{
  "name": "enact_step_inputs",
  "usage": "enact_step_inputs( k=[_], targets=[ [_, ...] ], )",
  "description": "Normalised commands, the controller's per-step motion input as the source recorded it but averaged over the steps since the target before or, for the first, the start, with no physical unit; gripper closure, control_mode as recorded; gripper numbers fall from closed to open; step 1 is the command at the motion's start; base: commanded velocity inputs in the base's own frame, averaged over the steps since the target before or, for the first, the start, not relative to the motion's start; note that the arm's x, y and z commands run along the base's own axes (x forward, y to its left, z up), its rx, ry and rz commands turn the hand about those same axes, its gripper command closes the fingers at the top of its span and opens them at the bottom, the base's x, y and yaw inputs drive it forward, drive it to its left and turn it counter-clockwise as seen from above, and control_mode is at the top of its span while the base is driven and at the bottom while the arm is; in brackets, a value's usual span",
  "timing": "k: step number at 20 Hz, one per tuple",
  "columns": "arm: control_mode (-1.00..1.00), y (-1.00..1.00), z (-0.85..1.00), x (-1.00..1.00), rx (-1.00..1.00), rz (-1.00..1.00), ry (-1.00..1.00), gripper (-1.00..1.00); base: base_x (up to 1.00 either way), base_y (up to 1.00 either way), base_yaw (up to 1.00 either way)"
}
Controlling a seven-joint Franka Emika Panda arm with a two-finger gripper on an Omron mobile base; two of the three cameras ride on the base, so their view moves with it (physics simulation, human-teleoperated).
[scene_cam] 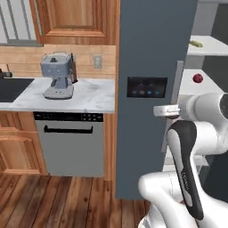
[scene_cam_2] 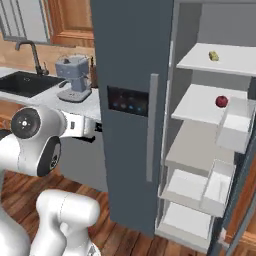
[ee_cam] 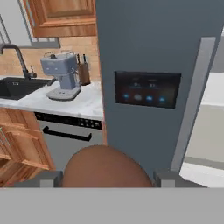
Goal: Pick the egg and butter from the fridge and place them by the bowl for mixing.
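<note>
Tool (ee_cam: 105,179) pinching brown egg (ee_cam: 105,168) | fridge (scene_cam_2: 210,130) open: butter (scene_cam_2: 213,55) top shelf (red fruit (scene_cam_2: 221,101) below)

Matt blue-grey fridge (scene_cam_2: 130,60) — white marble counter (scene_cam: 89,95)

The fridge (scene_cam_2: 135,100) stands right of the counter (scene_cam: 89,95) with the coffee machine (scene_cam: 57,75) on it, dishwasher (scene_cam: 71,142) underneath.

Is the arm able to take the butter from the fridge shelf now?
Probably not yet. The end effector holds a brown egg and faces the closed fridge door. The butter lies unobstructed on an upper shelf of the open side.
</note>
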Motion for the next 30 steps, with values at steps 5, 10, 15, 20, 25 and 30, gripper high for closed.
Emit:
enact_step_inputs(
  k=[5,10,15,20,25,30],
  targets=[
    [1.0,0.0,0.0,0.0,0.0,0.0,0.0,1.0,-0.09,0.48,0.91],
    [1.0,0.0,0.0,0.0,0.0,0.0,0.0,1.0,-0.03,0.33,0.95],
    [1.0,0.0,0.0,0.0,0.0,0.0,0.0,1.0,0.2,0.09,0.89],
    [1.0,0.0,0.0,0.0,0.0,0.0,0.0,1.0,0.9,0.0,0.74],
    [1.0,0.0,0.0,0.0,0.0,0.0,0.0,1.0,0.81,-0.02,0.78],
    [1.0,0.0,0.0,0.0,0.0,0.0,0.0,1.0,0.52,-0.04,0.85]
  ],
)
